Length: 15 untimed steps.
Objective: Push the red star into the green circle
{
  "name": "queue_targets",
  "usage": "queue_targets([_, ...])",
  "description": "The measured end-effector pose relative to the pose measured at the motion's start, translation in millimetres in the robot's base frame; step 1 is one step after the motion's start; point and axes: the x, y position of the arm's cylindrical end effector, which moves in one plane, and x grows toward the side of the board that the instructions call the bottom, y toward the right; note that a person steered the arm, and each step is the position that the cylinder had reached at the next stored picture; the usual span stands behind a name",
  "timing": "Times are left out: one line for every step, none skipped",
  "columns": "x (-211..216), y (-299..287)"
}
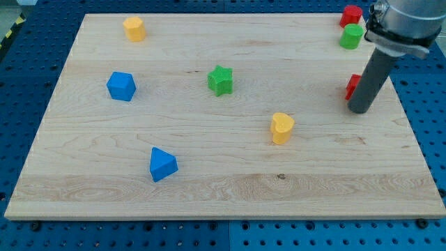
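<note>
A green circle block [351,36] stands near the board's top right corner. A red block [352,14] sits just above it, close to or touching it; its outline looks smooth, round or many-sided. A second red block [352,86] lies below the green circle at the right side, partly hidden behind my rod, so its shape cannot be made out. My tip [361,110] rests on the board just right of and slightly below this second red block, touching or nearly touching it.
A green star [221,79] sits near the board's middle. A yellow heart [281,128] lies right of centre, a blue triangle [162,164] at lower left, a blue cube [120,86] at left and a yellow block [134,28] at top left. The board's right edge [411,125] is close to my tip.
</note>
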Motion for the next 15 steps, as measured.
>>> queue_targets([-14.6,0.0])
queue_targets([-8.2,-3.6])
queue_targets([-6.9,-1.8])
queue_targets([-5.4,20.4])
queue_targets([-5.4,21.2])
queue_targets([-5.6,21.2])
queue_targets([-28.0,21.2])
queue_targets([-28.0,20.5])
queue_targets([-28.0,20.5])
queue_targets([-16.3,8.8])
queue_targets([-43.0,-8.8])
queue_targets([-55.5,-8.2])
queue_targets([-47.7,-7.5])
queue_targets([-32.9,-4.6])
queue_targets([-38.3,1.2])
